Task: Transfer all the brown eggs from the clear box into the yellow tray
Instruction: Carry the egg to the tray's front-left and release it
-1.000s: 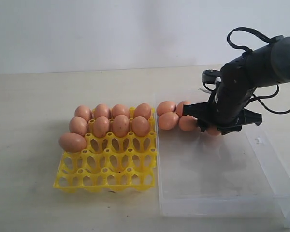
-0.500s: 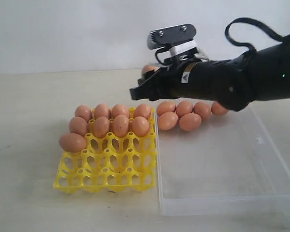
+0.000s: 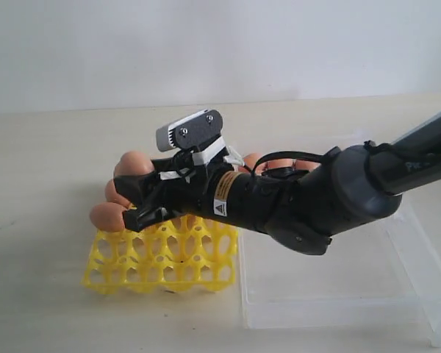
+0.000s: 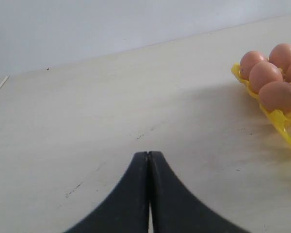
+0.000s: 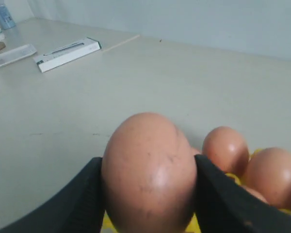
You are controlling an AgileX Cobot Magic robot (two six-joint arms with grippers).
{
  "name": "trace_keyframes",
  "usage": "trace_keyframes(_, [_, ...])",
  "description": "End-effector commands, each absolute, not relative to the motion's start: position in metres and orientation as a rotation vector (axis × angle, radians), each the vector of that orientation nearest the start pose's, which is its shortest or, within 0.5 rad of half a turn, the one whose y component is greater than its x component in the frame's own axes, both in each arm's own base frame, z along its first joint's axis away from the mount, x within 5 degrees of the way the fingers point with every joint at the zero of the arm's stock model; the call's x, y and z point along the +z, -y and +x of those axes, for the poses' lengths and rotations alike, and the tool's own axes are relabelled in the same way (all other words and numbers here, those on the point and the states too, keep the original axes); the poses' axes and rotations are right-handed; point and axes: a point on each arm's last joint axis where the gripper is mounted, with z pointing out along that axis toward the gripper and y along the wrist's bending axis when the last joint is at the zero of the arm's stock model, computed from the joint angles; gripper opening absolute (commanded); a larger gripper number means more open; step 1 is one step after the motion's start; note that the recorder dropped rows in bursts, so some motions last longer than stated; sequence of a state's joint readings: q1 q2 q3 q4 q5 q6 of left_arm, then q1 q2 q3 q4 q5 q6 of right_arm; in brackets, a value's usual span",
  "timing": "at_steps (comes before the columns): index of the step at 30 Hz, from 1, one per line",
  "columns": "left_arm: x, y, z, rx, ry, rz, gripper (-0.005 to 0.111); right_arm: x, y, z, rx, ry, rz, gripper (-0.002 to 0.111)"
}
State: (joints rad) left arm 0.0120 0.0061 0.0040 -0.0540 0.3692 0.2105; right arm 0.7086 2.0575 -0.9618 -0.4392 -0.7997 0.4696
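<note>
My right gripper reaches across the yellow tray and hangs low over its left part. It is shut on a brown egg, and the right gripper presses the egg from both sides. Several brown eggs sit in the tray's far rows, mostly hidden behind the arm. The clear box lies to the right, and a few eggs at its far end peek out above the arm. My left gripper is shut and empty over bare table, with the tray's eggs off to one side.
A flat white box, a second white strip and a small bottle lie far off on the table in the right wrist view. The tray's near rows hold no eggs.
The right arm lifted an egg out of the clear box, swung left over the tray and came down over its left side. The left gripper shows only now.
</note>
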Motion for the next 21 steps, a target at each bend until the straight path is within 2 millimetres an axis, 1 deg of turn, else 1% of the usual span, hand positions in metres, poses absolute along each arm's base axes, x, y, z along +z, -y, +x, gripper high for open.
trace_keyframes(1, [0.181, 0.001, 0.053, 0.093, -1.839, 0.138, 0.0, 0.117, -0.284, 0.286, 0.94, -1.798, -0.703, 0.0])
trace_keyframes(6, [0.181, 0.001, 0.053, 0.093, -1.839, 0.138, 0.0, 0.105, -0.288, 0.29, 0.947, -1.829, -0.694, 0.0])
trace_keyframes(13, [0.181, 0.001, 0.053, 0.093, -1.839, 0.138, 0.0, 0.103, -0.295, 0.299, 0.994, -1.904, -0.613, 0.001])
trace_keyframes(16, [0.181, 0.001, 0.053, 0.093, -1.839, 0.138, 0.0, 0.102, -0.297, 0.299, 0.994, -1.92, -0.642, 0.008])
trace_keyframes(21, [0.181, 0.001, 0.053, 0.093, -1.839, 0.138, 0.0, 0.101, -0.296, 0.299, 1.002, -1.958, -0.601, 0.031])
